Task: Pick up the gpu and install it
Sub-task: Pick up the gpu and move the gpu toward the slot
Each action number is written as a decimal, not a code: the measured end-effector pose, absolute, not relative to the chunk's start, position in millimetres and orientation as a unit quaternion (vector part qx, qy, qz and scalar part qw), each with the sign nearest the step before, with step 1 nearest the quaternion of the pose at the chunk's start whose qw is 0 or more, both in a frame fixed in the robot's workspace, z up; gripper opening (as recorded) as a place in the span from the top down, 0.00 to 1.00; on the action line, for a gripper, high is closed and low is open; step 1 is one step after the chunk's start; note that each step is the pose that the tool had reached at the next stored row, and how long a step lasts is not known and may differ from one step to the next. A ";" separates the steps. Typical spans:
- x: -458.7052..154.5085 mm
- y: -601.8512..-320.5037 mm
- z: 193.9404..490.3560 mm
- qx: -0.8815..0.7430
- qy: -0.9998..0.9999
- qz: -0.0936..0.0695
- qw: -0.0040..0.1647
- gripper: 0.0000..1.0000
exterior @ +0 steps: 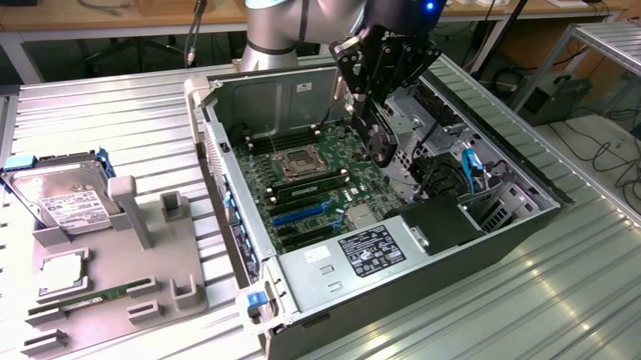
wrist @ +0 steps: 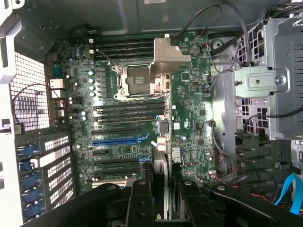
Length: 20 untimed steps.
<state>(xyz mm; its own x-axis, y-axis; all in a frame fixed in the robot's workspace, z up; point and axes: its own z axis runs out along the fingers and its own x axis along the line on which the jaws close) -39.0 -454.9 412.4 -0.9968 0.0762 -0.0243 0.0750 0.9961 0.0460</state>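
Claw [exterior: 368,101] fingers press on the two flat faces of the gpu [exterior: 380,141], pinching the card so that it hangs below the arm inside the open computer case [exterior: 521,225]. Gripping the broad faces probably gives the pads the most surface and leaves the card's edges and bracket free. In the wrist view the gpu [wrist: 166,59] is seen edge-on, running away from the claw [wrist: 163,191]. Its silver bracket is at the far end, in front of the motherboard [wrist: 189,109] and just beside the processor socket [wrist: 135,78]. The card appears to hang clear of the board, though contact cannot be ruled out. The blue expansion slot [wrist: 118,140] lies off to one side of it, toward the case's perforated rear covers, with nothing seated in it. The case lies on its side on the ribbed counter [exterior: 120,112], likely so the board faces up to the arm. At the exterior view's left, a grey holder [exterior: 150,255] cradles a hard drive [exterior: 65,199] and a green memory stick [exterior: 90,296], well apart from the work
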 end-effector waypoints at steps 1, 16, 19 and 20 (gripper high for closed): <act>-38.6 -454.9 412.3 0.038 0.999 0.023 0.013 0.74; -32.0 -454.9 408.8 0.038 0.999 0.023 0.013 0.74; -31.0 -454.9 407.8 0.038 0.999 0.023 0.013 0.74; -30.6 -454.9 407.4 0.038 0.999 0.023 0.013 0.74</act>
<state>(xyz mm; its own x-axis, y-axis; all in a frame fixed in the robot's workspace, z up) -30.6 -454.9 407.4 -0.9968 0.0762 -0.0243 0.0750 0.9961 0.0460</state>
